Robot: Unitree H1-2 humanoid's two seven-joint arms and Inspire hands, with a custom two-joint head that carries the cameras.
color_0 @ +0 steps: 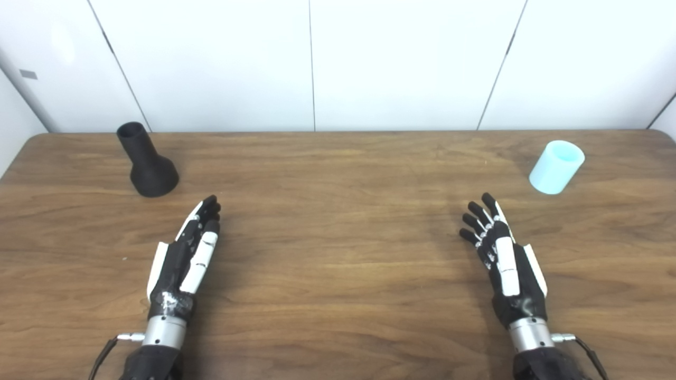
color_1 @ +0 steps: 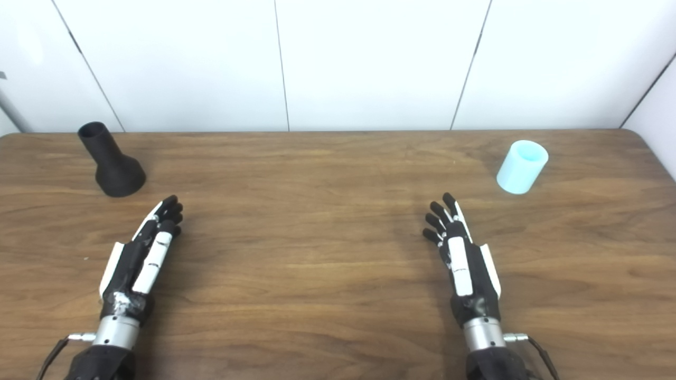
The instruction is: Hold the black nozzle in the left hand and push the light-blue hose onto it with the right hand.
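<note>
The black nozzle (color_0: 147, 161) stands upright on its wide flared base at the far left of the wooden table, narrow open end up. The light-blue hose (color_0: 556, 167), a short open tube, stands at the far right. My left hand (color_0: 186, 254) is open and empty, fingers stretched out, just near and right of the nozzle, not touching it. My right hand (color_0: 501, 254) is open and empty, fingers spread, near and left of the hose, apart from it.
The wooden table (color_0: 338, 221) spans the whole view, with rounded far corners. A white panelled wall (color_0: 317, 63) rises right behind its far edge. Thin cables trail from both wrists at the bottom edge.
</note>
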